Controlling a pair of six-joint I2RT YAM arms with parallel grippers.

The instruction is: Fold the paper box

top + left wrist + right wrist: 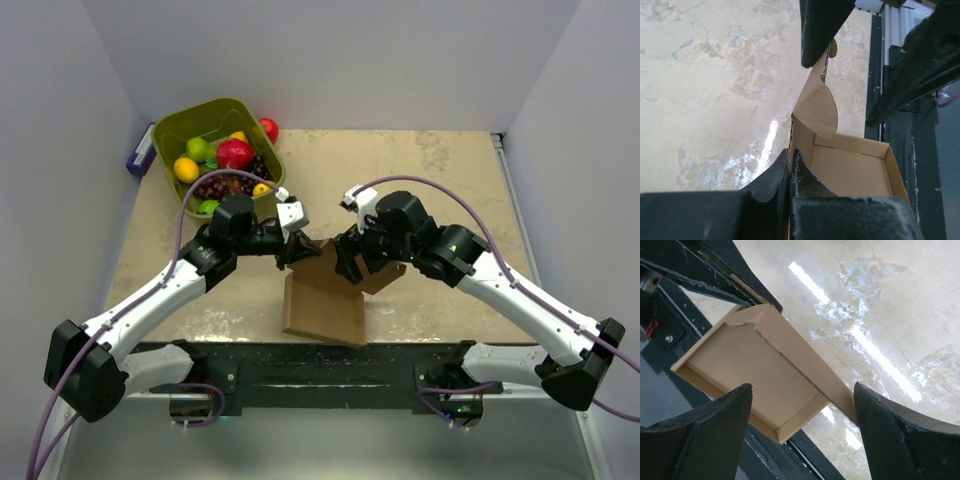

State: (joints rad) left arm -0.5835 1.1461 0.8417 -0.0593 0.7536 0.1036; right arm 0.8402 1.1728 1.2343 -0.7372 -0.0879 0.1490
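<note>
The brown paper box (323, 305) is held up above the table's front edge, its tray open and its walls standing. My left gripper (297, 248) is shut on the box's left wall (799, 142), pinching the cardboard between its fingers (771, 177); a rounded flap (816, 105) curls above them. My right gripper (350, 262) is open over the box's far right side. Its fingers (720, 425) straddle the right wall (805, 365) without closing on it. The box's inside floor (740, 370) shows in both wrist views.
A green basket (172, 135) of plastic fruit stands at the back left, with a red fruit (269, 128) beside it. The black rail (320, 372) runs along the table's front edge, right under the box. The beige tabletop (450, 190) stretches to the back right.
</note>
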